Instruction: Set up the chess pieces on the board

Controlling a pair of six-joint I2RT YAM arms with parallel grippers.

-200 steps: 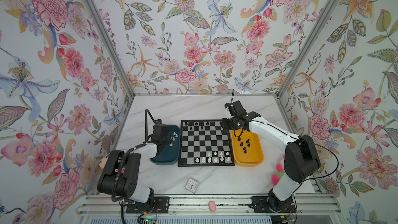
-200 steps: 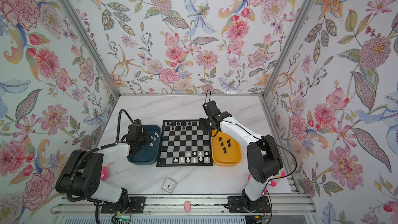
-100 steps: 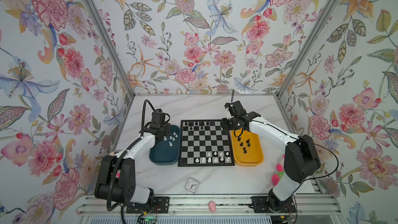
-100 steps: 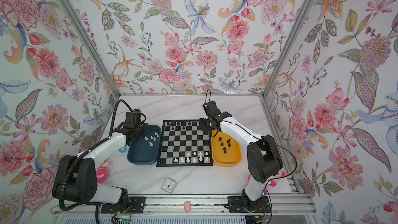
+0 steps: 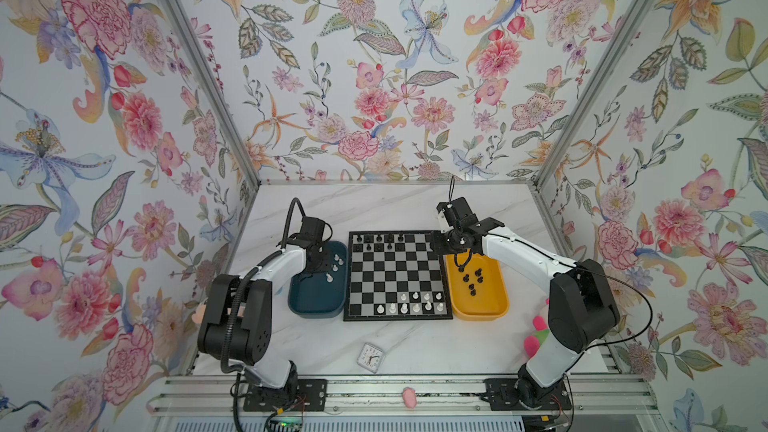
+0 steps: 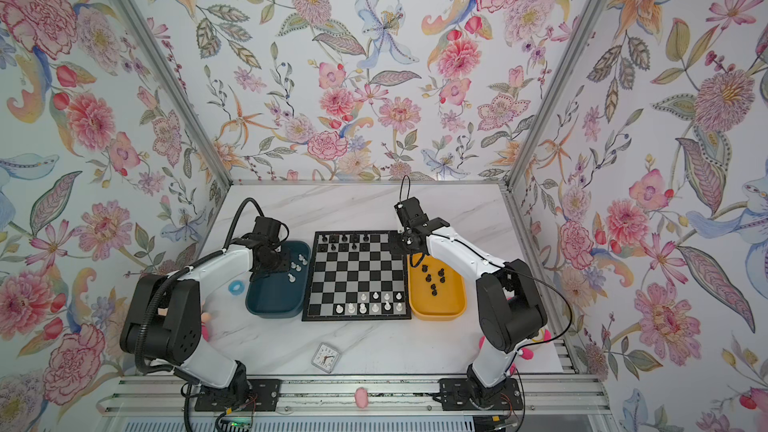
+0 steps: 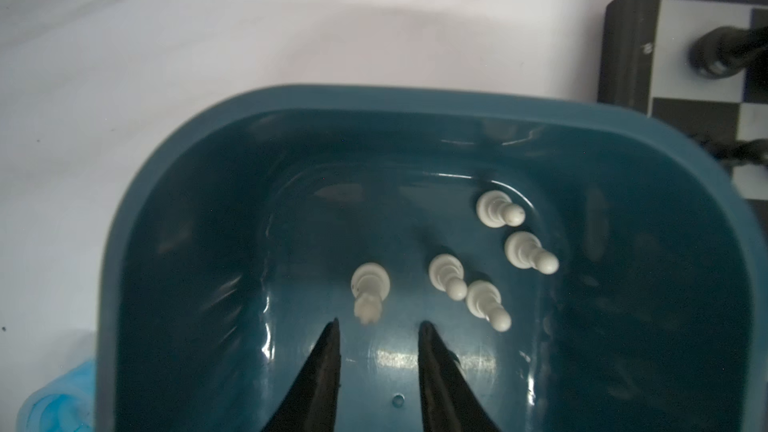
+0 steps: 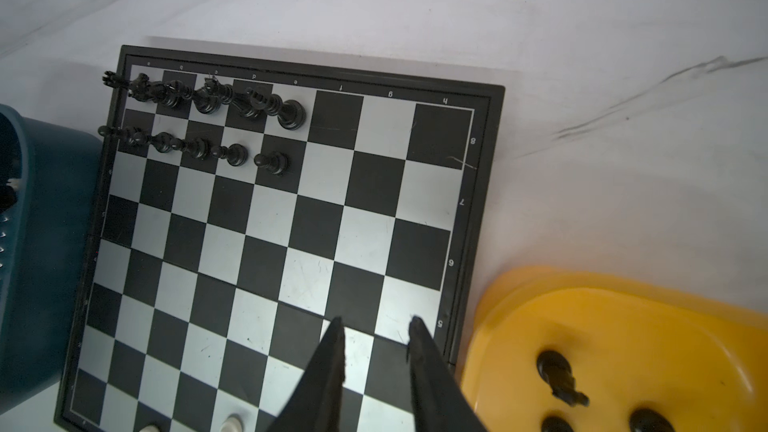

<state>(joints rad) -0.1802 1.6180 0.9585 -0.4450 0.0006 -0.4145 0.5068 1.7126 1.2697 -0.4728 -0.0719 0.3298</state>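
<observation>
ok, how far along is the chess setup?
Roughly half done. Black pieces fill part of the far two rows of the board, white pieces part of the near two. In hand: nothing; the left gripper is open over the teal tray near a loose white piece, the right gripper open, empty. Left: five white ones there, several black ones in the yellow tray.

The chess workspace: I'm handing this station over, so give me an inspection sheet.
Surface: white marbled tabletop, no spills seen.
Job's things: board lies flat; black pieces on far rows, white pieces on near rows; five spare white pieces in teal tray, spare black pieces in yellow tray.
Clutter: clock, blue ring, pink toys.
Grippers: left gripper open, empty, over teal tray; right gripper open, empty, over board's edge.
Cables: black cable arches over left wrist; thin cable loops off right arm.
Surroundings: floral walls, metal front rail.
</observation>
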